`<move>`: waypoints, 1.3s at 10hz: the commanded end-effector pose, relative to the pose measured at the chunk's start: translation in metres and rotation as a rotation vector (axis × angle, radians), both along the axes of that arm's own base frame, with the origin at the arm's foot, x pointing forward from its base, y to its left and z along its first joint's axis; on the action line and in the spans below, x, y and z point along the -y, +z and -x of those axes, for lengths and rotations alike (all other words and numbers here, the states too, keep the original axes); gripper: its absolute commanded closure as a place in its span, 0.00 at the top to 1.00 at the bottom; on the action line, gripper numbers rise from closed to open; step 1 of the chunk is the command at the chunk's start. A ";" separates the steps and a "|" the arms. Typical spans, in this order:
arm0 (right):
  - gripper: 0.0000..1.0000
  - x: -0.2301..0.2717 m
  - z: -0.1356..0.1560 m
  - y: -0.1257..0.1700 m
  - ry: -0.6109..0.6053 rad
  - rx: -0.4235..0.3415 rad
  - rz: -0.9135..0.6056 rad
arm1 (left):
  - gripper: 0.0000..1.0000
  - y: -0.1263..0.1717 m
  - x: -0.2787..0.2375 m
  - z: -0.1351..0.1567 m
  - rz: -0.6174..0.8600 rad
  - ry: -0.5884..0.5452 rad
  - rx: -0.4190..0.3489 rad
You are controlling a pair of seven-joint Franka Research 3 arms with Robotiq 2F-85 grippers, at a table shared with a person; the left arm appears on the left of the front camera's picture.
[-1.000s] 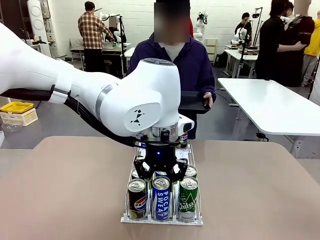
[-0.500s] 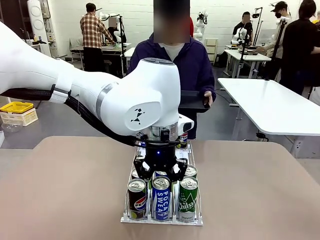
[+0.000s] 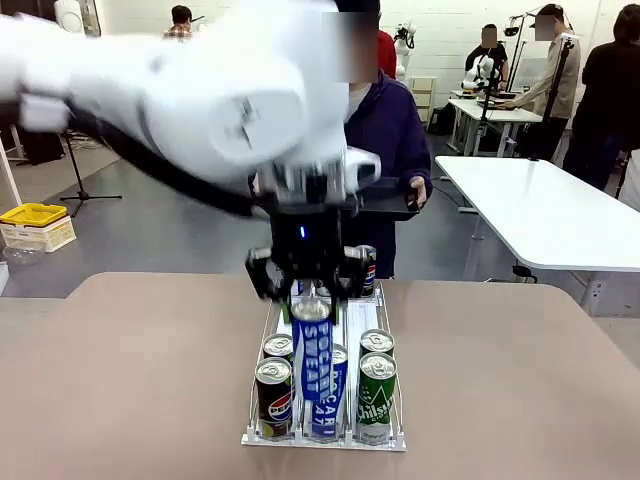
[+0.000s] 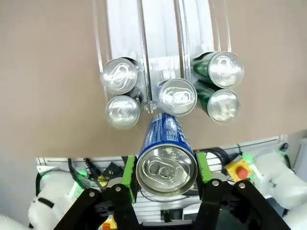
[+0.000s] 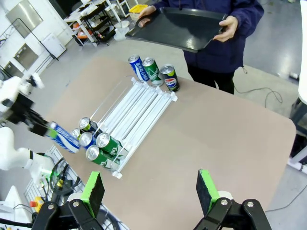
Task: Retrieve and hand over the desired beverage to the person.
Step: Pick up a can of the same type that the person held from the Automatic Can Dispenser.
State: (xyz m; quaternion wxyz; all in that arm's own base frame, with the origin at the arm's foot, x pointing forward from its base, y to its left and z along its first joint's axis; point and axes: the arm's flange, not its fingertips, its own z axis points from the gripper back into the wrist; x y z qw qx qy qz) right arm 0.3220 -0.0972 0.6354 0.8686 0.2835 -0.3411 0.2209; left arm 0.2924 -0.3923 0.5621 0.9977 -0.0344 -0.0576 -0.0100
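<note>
My left gripper (image 3: 308, 296) is shut on a blue Pocari Sweat can (image 3: 313, 358) and holds it by the top, hanging above the front of the clear can rack (image 3: 392, 440). In the left wrist view the blue can (image 4: 166, 168) sits between the green pads (image 4: 128, 171), with the rack's other cans (image 4: 177, 96) below. The person (image 3: 392, 125), in a dark hooded sweatshirt, stands at the far side holding a black tray (image 3: 388, 202). My right gripper (image 5: 150, 191) hangs open high over the table, nothing between its pads; from there I see the person's tray (image 5: 177, 26) and the blue can (image 5: 63, 138).
At the rack's front stand Pepsi cans (image 3: 273, 392), green Chilsung cans (image 3: 376, 392) and another blue can (image 3: 337, 385). Three more cans (image 5: 152, 71) stand at the rack's far end. Bare brown table (image 3: 120, 380) lies on both sides. A white table (image 3: 545, 210) stands at right.
My left arm has risen and lifted the blue can out of the rack's middle lane. The can now hangs above the front row.
</note>
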 end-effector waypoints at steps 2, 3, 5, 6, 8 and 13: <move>1.00 0.001 -0.003 0.001 0.021 0.015 -0.023 | 0.00 0.091 -0.015 0.007 0.047 0.074 0.037; 1.00 0.001 -0.003 0.001 0.021 0.015 -0.023 | 0.00 0.111 -0.016 0.008 0.055 0.069 0.051; 1.00 0.001 -0.003 0.001 0.021 0.015 -0.023 | 0.00 0.135 -0.009 0.003 -0.007 0.003 0.060; 1.00 0.001 -0.003 0.001 0.021 0.015 -0.023 | 0.00 0.145 -0.006 -0.002 -0.029 -0.008 0.083; 1.00 0.001 -0.003 0.001 0.021 0.015 -0.023 | 0.00 0.156 -0.009 -0.007 -0.036 -0.020 0.101; 1.00 0.001 -0.003 0.001 0.021 0.015 -0.023 | 0.00 0.142 -0.010 -0.003 -0.017 0.003 0.081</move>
